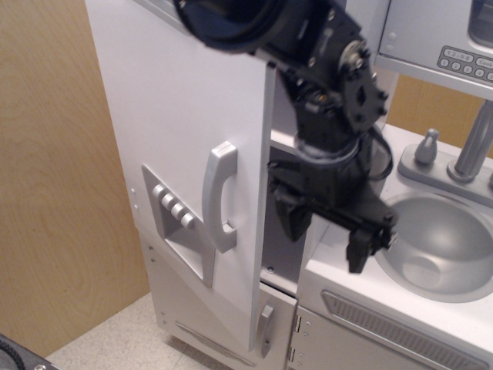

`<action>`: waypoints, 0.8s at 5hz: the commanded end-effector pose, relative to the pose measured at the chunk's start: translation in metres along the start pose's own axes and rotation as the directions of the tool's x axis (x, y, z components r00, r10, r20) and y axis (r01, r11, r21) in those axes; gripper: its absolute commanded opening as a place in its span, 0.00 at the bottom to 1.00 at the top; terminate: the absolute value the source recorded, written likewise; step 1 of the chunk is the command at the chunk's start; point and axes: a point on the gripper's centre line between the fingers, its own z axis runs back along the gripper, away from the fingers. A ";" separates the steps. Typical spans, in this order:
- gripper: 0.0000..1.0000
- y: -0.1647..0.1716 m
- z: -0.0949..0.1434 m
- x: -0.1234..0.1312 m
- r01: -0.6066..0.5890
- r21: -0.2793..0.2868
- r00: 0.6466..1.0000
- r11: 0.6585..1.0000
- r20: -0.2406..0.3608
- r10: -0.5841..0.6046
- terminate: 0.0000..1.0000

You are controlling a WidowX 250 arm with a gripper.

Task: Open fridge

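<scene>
The tall white fridge door (177, 139) stands swung open toward me, its edge away from the cabinet. It carries a vertical silver handle (219, 196) and a recessed dispenser panel with four buttons (176, 212). A dark gap beside the door shows the fridge inside with a white shelf (283, 141). My black gripper (327, 231) hangs right of the door edge, in front of the gap and the counter. Its two fingers (360, 248) are spread apart and hold nothing. It touches neither the handle nor the door.
A small lower door with a short handle (266, 327) sits under the fridge. A grey sink bowl (443, 247) and faucet (477, 142) lie on the right counter. A grey microwave keypad (466, 60) is at top right. A wooden wall (54, 193) is left.
</scene>
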 end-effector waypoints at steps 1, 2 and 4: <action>1.00 0.013 0.022 0.024 -0.066 0.046 0.994 0.997 0.096 0.061 0.00; 1.00 0.031 0.030 0.023 -0.155 0.109 0.983 0.982 0.111 0.143 0.00; 1.00 0.058 0.046 -0.008 -0.226 0.178 0.971 0.958 0.113 0.209 0.00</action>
